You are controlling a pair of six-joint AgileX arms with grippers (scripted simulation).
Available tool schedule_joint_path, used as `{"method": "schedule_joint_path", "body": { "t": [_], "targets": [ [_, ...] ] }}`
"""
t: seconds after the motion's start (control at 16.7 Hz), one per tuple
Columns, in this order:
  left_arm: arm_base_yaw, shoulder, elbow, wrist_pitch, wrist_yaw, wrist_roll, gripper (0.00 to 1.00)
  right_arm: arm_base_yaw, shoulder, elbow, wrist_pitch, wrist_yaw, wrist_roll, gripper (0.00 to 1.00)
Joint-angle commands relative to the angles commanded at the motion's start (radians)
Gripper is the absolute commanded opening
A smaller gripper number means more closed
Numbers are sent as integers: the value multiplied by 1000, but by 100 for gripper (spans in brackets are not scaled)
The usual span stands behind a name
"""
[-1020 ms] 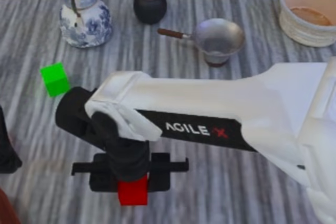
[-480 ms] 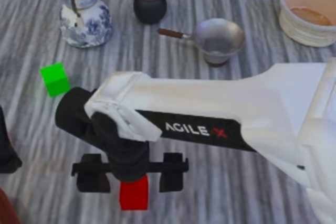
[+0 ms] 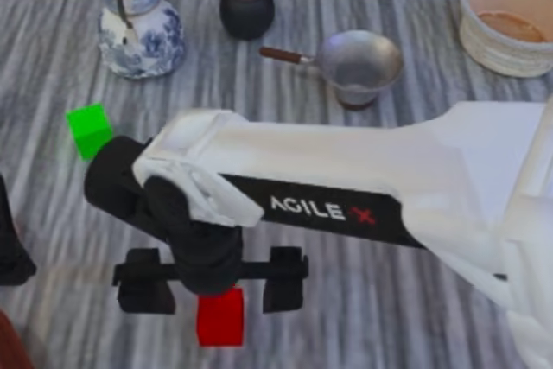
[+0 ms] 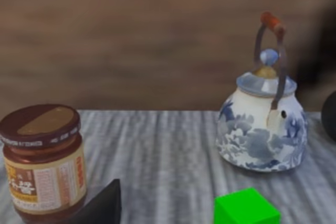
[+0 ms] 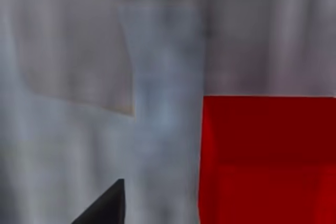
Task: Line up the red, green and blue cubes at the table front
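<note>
Fingers of the right tool [image 3: 212,278] stood spread wide above the red cube [image 3: 219,317], with a clear gap on each side and nothing pinched between them. That cube sat on the table [image 3: 415,308] near its front edge, left of centre, its top partly hidden under the wrist in the top view. The right wrist view showed the same cube [image 5: 268,158] resting flat on the streaked surface, with one dark fingertip [image 5: 105,205] off to its side and apart from it.

The green cube [image 3: 89,130] lay well apart from the red one, farther back and toward the table's left side, near the white sleeve of the right arm. It was also seen in the left wrist view [image 4: 245,207], in front of the blue-and-white teapot [image 4: 262,129] and across from a brown-lidded jar [image 4: 42,163].

The left arm sat parked at the table's left edge [image 3: 10,239], and I cannot tell how its tool stood.

At the back of the table were the teapot [image 3: 138,30], a dark round cup [image 3: 247,8], a metal strainer with a wooden handle [image 3: 359,62] and a pale bowl [image 3: 505,19].
</note>
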Motion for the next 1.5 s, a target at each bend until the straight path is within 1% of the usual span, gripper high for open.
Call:
{"method": "schedule_joint_path", "body": {
  "t": [0.24,0.36,0.72,0.9,1.02,1.2,1.32,1.5],
  "targets": [
    [0,0,0,0,0,0,100,5,-28,115,-158,-2,4,100],
    [0,0,0,0,0,0,100,6,-41,153,-200,-1,3,100],
    [-2,10,9,-9,3,7,100,-3,-49,148,-198,2,-3,100],
    [-17,98,95,-89,29,68,100,-36,-129,82,-159,28,-50,100],
    [-33,213,198,-181,57,139,100,-79,-229,1,-110,54,-103,100],
    [-61,461,406,-357,103,273,100,-170,-448,-170,-5,95,-206,100],
    [-79,672,568,-490,131,374,100,-251,-643,-321,85,119,-292,100],
    [-104,1024,829,-696,161,529,100,-386,-966,-579,235,144,-430,100]
  ]
}}
